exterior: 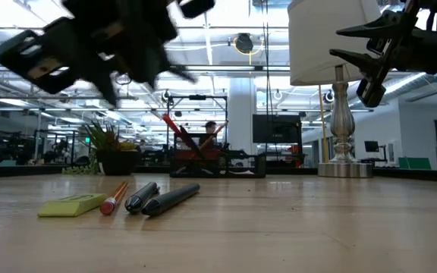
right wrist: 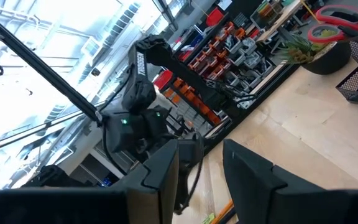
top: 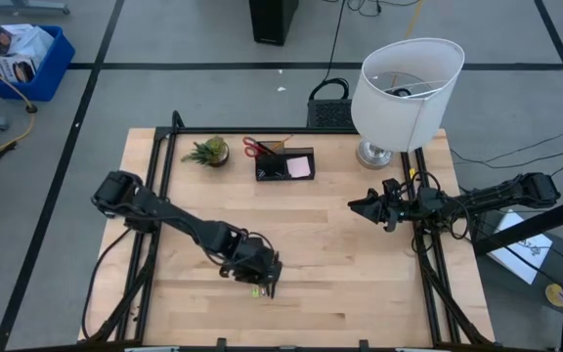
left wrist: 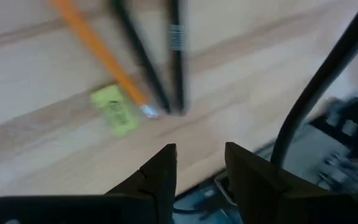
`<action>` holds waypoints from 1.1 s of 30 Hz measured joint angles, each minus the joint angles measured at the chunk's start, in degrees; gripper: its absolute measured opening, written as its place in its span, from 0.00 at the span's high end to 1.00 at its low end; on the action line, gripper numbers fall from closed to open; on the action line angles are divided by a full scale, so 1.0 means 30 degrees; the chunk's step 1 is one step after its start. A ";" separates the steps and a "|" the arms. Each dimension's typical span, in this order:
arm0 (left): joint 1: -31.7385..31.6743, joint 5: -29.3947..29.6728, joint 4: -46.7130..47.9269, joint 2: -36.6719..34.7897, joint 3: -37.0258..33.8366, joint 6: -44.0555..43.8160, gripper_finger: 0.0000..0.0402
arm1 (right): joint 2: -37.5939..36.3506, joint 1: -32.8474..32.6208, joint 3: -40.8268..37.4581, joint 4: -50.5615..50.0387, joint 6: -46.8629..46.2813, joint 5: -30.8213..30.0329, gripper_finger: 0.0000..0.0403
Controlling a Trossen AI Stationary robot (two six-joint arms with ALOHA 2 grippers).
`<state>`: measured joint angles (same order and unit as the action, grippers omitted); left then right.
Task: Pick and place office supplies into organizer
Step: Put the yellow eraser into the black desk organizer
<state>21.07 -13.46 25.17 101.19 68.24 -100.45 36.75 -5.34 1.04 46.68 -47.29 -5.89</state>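
Observation:
An orange pencil (left wrist: pixel 98 53), two black pens (left wrist: pixel 143 65) and a small yellow-green piece (left wrist: pixel 114 110) lie flat on the wood near the table's near edge. They also show in the low view: piece (exterior: pixel 70 205), pencil (exterior: pixel 114 199), pens (exterior: pixel 161 199). My left gripper (left wrist: pixel 201 163) hovers open just above them (top: pixel 262 276), touching nothing. The dark organizer (top: pixel 283 164) stands near the far edge, with a pink sticky pad (top: pixel 300 167) in it and red-handled scissors (top: pixel 257 147) at its left end. My right gripper (top: pixel 360 206) waits open in the air at the table's right.
A big white lampshade lamp (top: pixel 404 93) stands at the far right corner, close behind my right arm. A small potted plant (top: pixel 208 152) sits left of the organizer. Black frame rails (top: pixel 159 166) run along the table's left and right sides. Bare wood lies between the grippers.

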 joint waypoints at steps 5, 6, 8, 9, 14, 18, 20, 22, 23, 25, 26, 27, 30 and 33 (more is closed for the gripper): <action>0.0278 -0.0732 0.1493 0.0955 0.0312 -0.0945 0.64 | 0.0007 -0.0007 0.0005 -0.0007 0.0000 0.0000 0.71; 0.0354 -0.0861 0.1860 0.1047 0.0551 -0.1047 0.64 | 0.0007 0.0000 -0.0001 -0.0007 0.0000 0.0000 0.71; 0.0400 -0.1093 0.2040 0.1422 0.1342 -0.1166 0.64 | 0.0007 -0.0006 0.0000 0.0040 0.0000 0.0000 0.71; 0.0426 -0.1106 0.2240 0.1614 0.1703 -0.1184 0.64 | 0.0000 -0.0004 0.0004 0.0061 0.0000 0.0000 0.71; 0.0522 -0.0531 0.6030 0.3224 0.4241 -0.0439 0.70 | 0.0002 0.0000 0.0004 0.0051 -0.0002 0.0000 0.71; 0.0506 -0.0379 0.7555 0.3787 0.4965 -0.0228 0.74 | 0.0000 -0.0007 -0.0001 0.0050 0.0000 0.0000 0.71; 0.0506 -0.0534 0.7445 0.4038 0.4984 -0.0195 0.75 | 0.0007 0.0000 -0.0001 0.0043 0.0000 0.0000 0.71; 0.0511 -0.0891 0.7430 0.4264 0.4986 -0.0281 0.75 | 0.0007 -0.0007 0.0006 0.0058 -0.0005 0.0000 0.71; 0.0514 -0.1078 0.7343 0.4395 0.4986 -0.0276 0.75 | 0.0007 -0.0007 -0.0001 0.0054 0.0000 0.0000 0.71; 0.0509 -0.1482 0.7159 0.4678 0.5024 -0.0382 0.74 | 0.0007 -0.0002 0.0004 0.0024 -0.0005 0.0000 0.71; 0.0506 -0.1517 0.7159 0.4743 0.5121 -0.0422 0.73 | 0.0007 -0.0006 -0.0001 0.0037 0.0000 0.0000 0.71; 0.0513 -0.1397 0.7133 0.4750 0.5187 -0.0422 0.73 | 0.0007 -0.0007 -0.0001 0.0044 0.0000 0.0000 0.71; 0.0506 -0.0917 0.7049 0.4662 0.5285 -0.0901 0.70 | 0.0007 -0.0004 -0.0001 0.0044 0.0000 0.0000 0.71; 0.0506 -0.0556 0.7132 0.4706 0.5285 -0.1361 0.68 | 0.0000 -0.0002 0.0003 0.0044 -0.0002 0.0000 0.71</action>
<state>22.59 -15.13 46.57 115.31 84.09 -104.53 36.75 -5.35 1.05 46.81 -47.29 -5.89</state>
